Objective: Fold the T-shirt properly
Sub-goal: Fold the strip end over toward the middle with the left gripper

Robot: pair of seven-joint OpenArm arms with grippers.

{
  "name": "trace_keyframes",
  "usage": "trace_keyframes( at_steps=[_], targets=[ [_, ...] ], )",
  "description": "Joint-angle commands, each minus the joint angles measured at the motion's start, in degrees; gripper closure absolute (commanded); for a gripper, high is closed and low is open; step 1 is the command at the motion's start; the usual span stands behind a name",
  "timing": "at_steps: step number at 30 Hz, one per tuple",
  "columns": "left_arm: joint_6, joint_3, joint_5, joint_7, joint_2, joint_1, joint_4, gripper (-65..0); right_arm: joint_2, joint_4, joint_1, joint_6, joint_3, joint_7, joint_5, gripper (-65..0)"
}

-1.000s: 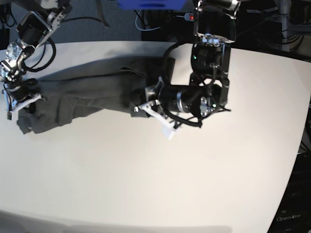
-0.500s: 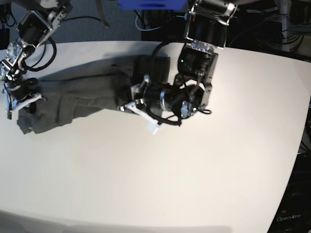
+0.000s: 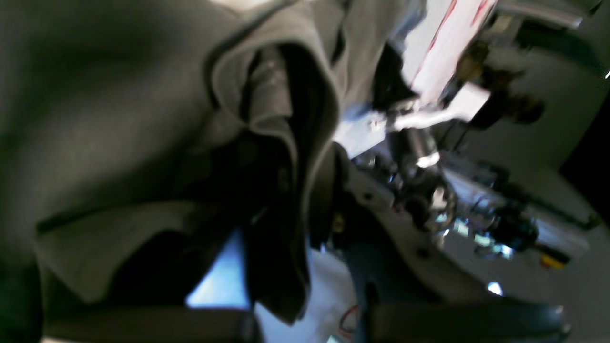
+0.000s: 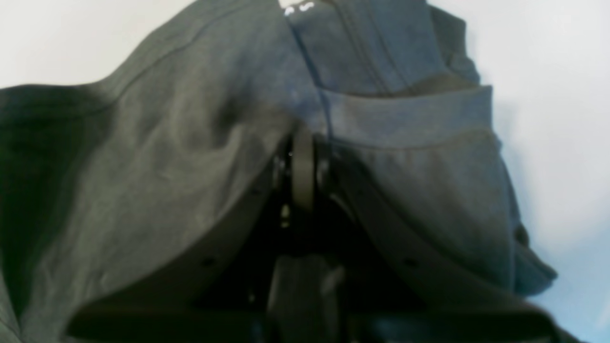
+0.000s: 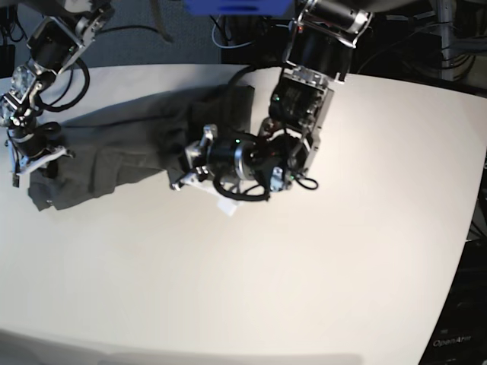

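Note:
The dark grey T-shirt [image 5: 122,152] lies bunched across the back left of the white table [image 5: 304,289]. My left gripper [image 5: 186,173], on the arm at the right of the base view, is shut on the T-shirt's right end, holding it over the middle of the cloth. In the left wrist view folds of the T-shirt [image 3: 119,119] hang around the gripper [image 3: 286,157] and hide its tips. My right gripper [image 5: 34,163] is shut on the T-shirt's left end at the table's left side. Its wrist view shows the cloth [image 4: 167,143] pinched where the fingertips meet [image 4: 303,152].
Cables and dark equipment [image 5: 228,34] sit beyond the table's far edge, with a blue object [image 5: 236,6] at the top. The table's curved right edge [image 5: 475,220] borders a dark panel.
My left arm has swung leftwards, carrying the T-shirt's right end over the rest of the cloth. The right arm and the left end have stayed put.

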Motion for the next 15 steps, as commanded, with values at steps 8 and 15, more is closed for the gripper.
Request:
trace_keyframes(
  at_steps=[8, 15],
  targets=[
    [-0.25, 1.03, -1.67, -6.24, 0.82, -3.07, -6.38, -2.7, -1.38, -1.16, -2.34, 1.28, -0.63, -9.29, -5.3, -0.6],
    [-0.16, 1.03, -1.67, -7.74, 1.09, -3.24, -6.46, -2.7, -1.38, -1.16, -2.52, 1.28, -0.63, -9.2, -5.3, -0.6]
  ],
)
